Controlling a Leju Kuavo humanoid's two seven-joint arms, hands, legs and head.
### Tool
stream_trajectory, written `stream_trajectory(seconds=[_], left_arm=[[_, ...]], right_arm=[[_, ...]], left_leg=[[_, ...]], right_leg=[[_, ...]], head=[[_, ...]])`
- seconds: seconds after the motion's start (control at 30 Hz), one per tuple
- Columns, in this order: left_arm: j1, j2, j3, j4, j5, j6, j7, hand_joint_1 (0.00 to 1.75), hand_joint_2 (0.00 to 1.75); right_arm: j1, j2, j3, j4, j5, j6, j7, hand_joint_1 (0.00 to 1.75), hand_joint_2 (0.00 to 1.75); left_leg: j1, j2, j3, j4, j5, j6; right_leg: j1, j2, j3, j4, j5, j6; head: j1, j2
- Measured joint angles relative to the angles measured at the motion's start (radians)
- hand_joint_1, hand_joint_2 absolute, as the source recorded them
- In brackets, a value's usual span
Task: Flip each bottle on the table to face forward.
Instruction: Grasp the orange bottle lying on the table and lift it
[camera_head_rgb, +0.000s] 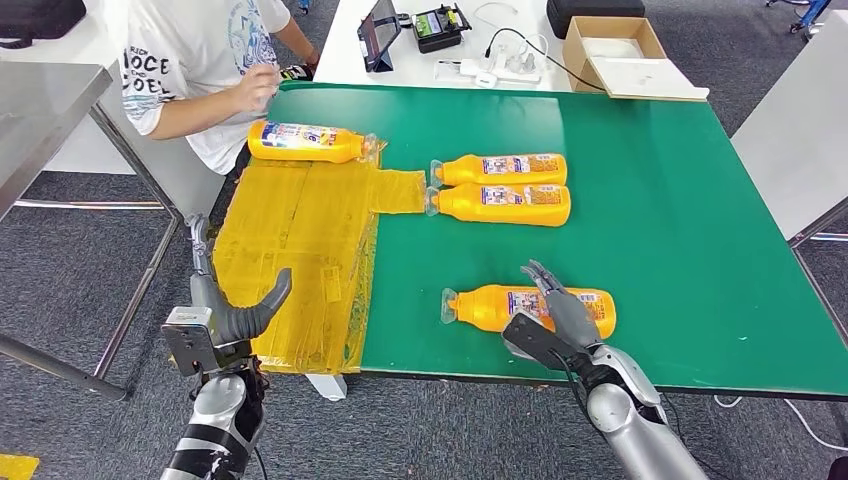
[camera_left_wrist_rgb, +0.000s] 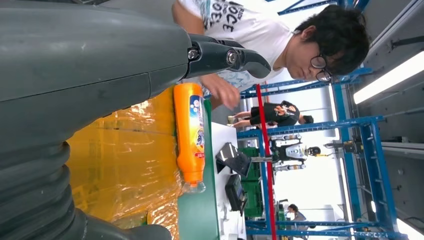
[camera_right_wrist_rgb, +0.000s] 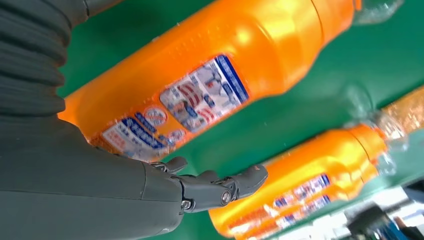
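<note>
Right hand (camera_head_rgb: 553, 305) over near bottle (camera_head_rgb: 480, 305) at 6 o'clock on table (camera_head_rgb: 660, 230), fingers spread, holding nothing. Bottle lies flat, cap toward 9. Wrap fingers round mid-body, roll gently; avoid nudging bottle pair (camera_head_rgb: 505, 190). Left hand (camera_head_rgb: 235, 310) wide, idle at 8.

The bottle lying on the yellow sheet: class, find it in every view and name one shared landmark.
Head view: bottle at the far left, on the yellow sheet, beside a person.
Left wrist view: bottle at centre.
Right wrist view: not in it.
Shared landmark: green table.
</note>
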Motion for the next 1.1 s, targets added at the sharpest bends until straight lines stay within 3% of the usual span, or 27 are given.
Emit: stream_trajectory(seconds=[0.57,1.1], left_arm=[[-0.003,-0.005,0.000,0.057,-0.012,-0.022,0.000,0.00,1.75],[-0.004,-0.008,0.000,0.073,-0.012,-0.023,0.000,0.00,1.75]], right_arm=[[-0.036,-0.076,0.021,0.033,0.001,0.034,0.042,0.00,1.75],[-0.043,-0.088,0.031,0.038,0.001,0.035,0.043,0.00,1.75]], left_leg=[[0.000,0.000,0.000,0.000,0.000,0.000],[0.000,0.000,0.000,0.000,0.000,0.000]], right_leg=[[0.000,0.000,0.000,0.000,0.000,0.000],[0.000,0.000,0.000,0.000,0.000,0.000]], head=[[0.000,0.000],[0.000,0.000]])
